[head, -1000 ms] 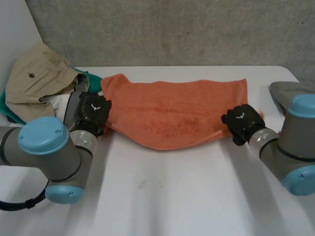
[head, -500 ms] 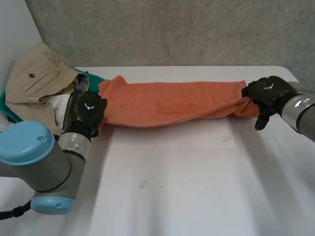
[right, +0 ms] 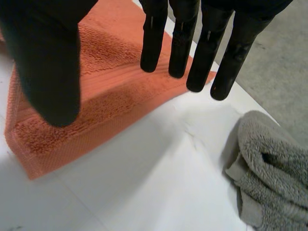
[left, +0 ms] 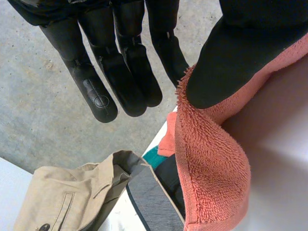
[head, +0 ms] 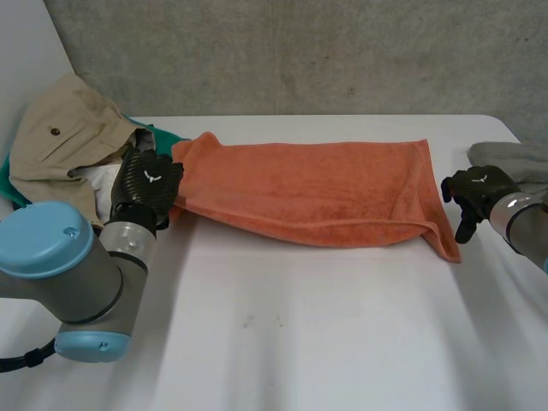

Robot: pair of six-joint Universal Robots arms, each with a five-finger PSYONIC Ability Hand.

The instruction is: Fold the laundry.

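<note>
Orange towel [head: 308, 193] lying spread on table [head: 300, 342], L hand [head: 147, 184] at its left end, fingers straight, thumb touching edge, R hand [head: 477, 187] hovering beside its right end, fingers straight, holding nothing.

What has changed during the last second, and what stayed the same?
The right robot hand carried its end of the orange towel back and to the right, then let go and drew away, open beside it. The towel now lies creased. The left robot hand stayed at the towel's left end; the clothes pile and grey towel did not move.
</note>
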